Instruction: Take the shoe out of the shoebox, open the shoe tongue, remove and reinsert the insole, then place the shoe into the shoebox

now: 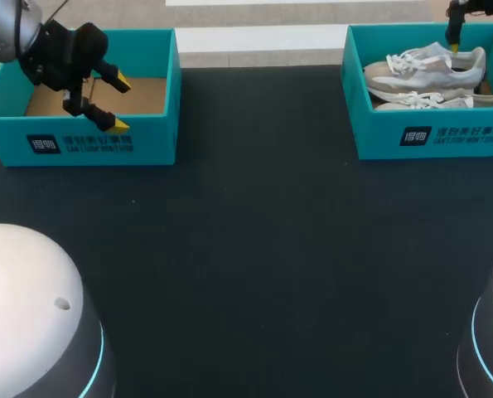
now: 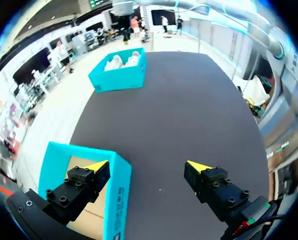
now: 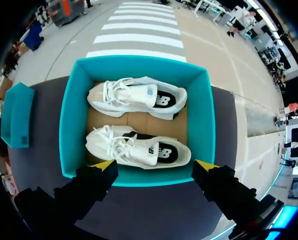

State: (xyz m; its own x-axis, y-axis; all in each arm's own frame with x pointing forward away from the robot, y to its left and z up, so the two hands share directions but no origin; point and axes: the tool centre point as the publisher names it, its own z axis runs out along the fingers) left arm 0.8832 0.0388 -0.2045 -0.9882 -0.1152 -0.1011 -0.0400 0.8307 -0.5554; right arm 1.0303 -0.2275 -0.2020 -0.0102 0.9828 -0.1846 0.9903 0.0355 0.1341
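Two white shoes lie side by side on their soles in the teal shoebox (image 1: 379,137) at the table's far right. In the right wrist view the nearer shoe (image 3: 138,148) and the farther shoe (image 3: 138,96) rest on the cardboard floor of this shoebox (image 3: 71,125). My right gripper (image 3: 155,165) hovers open above the box's near wall, touching nothing; in the head view this right gripper (image 1: 480,41) is over the shoes (image 1: 428,70). My left gripper (image 1: 119,104) hangs open and empty over a second teal box (image 1: 14,141) at the far left.
The second teal box (image 2: 116,200) holds only its bare cardboard floor and lies partly under one finger of my left gripper (image 2: 147,166). Dark table (image 1: 254,249) stretches between the two boxes. The shoebox (image 2: 118,80) shows far ahead in the left wrist view.
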